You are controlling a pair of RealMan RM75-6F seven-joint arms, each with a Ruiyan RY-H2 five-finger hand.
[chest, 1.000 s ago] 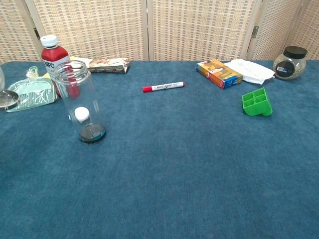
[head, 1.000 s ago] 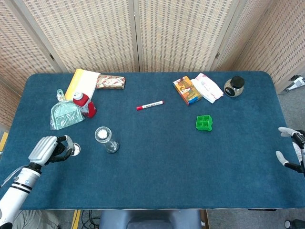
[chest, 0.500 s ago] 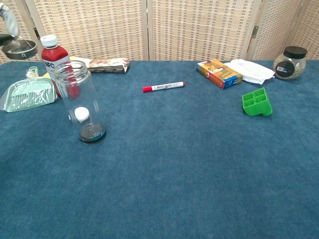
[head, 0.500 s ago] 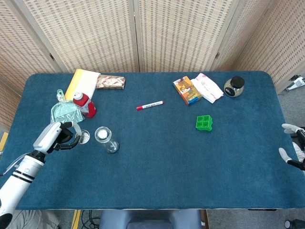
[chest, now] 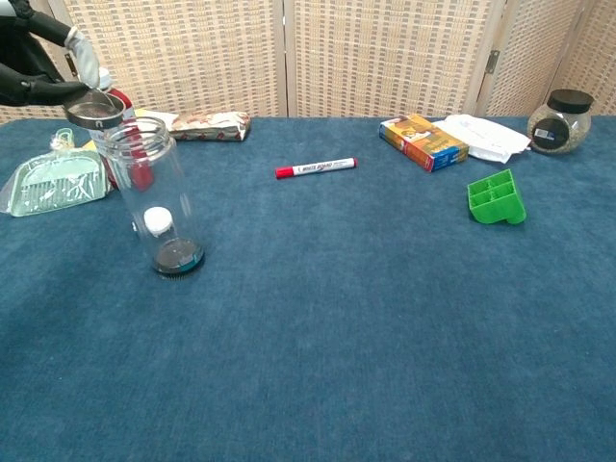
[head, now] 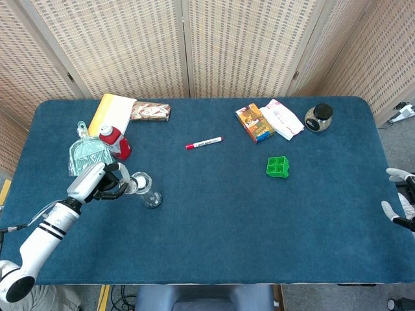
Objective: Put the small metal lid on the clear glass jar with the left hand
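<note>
Left robot hand point(chest: 38, 72) pinches the small metal lid point(chest: 94, 111) level just beside the clear glass jar point(chest: 154, 197) mouth, apparently for capping.

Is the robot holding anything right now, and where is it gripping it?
The left hand holds the metal lid by its rim. The right hand holds nothing.

Even, bright indoor light from overhead, both views. Shadows soft and short, small ones under the glass jar point(chest: 154, 197) and green tray point(chest: 497, 197). No strong glare, faint highlights on the jar wall. Focus sharp across the blue table point(head: 259, 214). Slight wide-angle bending at head view edges.
</note>
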